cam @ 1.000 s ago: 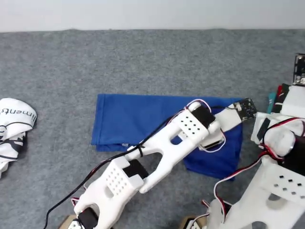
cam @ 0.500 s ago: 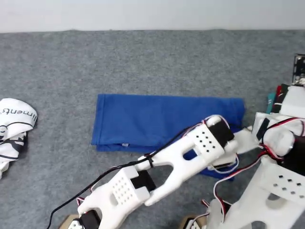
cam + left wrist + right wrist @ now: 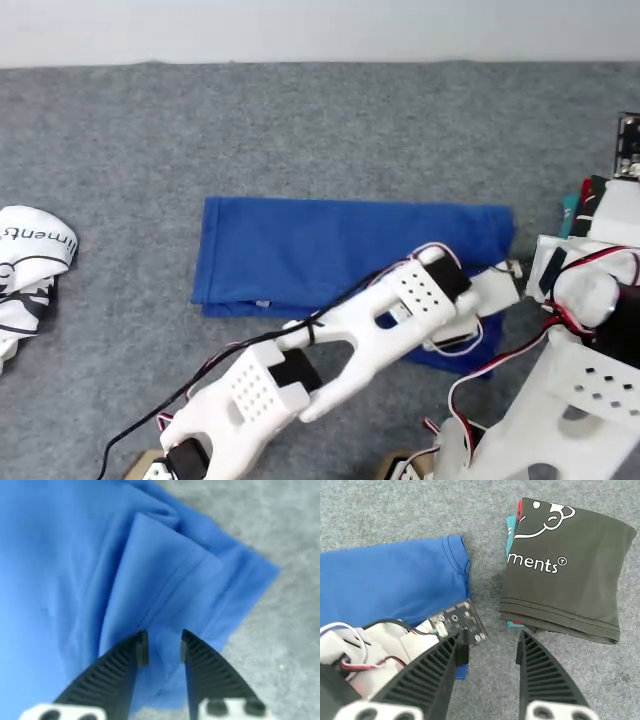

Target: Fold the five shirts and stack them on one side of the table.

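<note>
A blue shirt (image 3: 330, 250) lies folded lengthwise in the middle of the grey table. My left arm (image 3: 400, 305) stretches across its right end. In the left wrist view, my left gripper (image 3: 160, 647) hovers open just above the blue shirt's (image 3: 165, 585) folded sleeve and corner, with nothing between the fingers. My right gripper (image 3: 490, 647) stands open over bare carpet between the blue shirt (image 3: 390, 580) and a stack of folded shirts (image 3: 565, 585) topped by a dark olive one. A crumpled white shirt (image 3: 30, 265) sits at the table's left edge.
The right arm (image 3: 590, 300) stands at the right front, close to the left arm's wrist board (image 3: 457, 622). The folded stack (image 3: 590, 200) sits at the right edge. Grey carpet (image 3: 320, 130) lies bare behind the blue shirt.
The left arm swung from the shirt's far right corner toward its near right corner, then eased back slightly. The right arm has stayed still.
</note>
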You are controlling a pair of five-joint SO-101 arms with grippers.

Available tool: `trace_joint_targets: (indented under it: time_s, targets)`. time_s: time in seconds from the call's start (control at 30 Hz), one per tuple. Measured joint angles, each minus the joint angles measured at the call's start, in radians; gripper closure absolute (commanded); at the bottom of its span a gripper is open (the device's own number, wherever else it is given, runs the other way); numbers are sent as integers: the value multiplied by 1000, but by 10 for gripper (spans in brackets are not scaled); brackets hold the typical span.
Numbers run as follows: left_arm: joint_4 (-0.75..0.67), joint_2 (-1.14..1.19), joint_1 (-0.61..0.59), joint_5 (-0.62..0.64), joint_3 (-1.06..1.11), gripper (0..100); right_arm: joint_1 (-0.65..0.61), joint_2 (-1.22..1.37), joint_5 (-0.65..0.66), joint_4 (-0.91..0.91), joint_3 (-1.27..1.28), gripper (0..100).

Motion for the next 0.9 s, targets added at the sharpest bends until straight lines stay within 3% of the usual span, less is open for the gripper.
trace_joint_targets:
  time_s: [0.3,0.5,0.9]
  targets:
    - [12,72,-5,0,-49,885,0,0,0,0,0,830]
    - [97,172,-3,0,-216,983,0,0,0,0,0,830]
    - [276,276,-5,0,-583,985,0,-8,0,0,0,830]
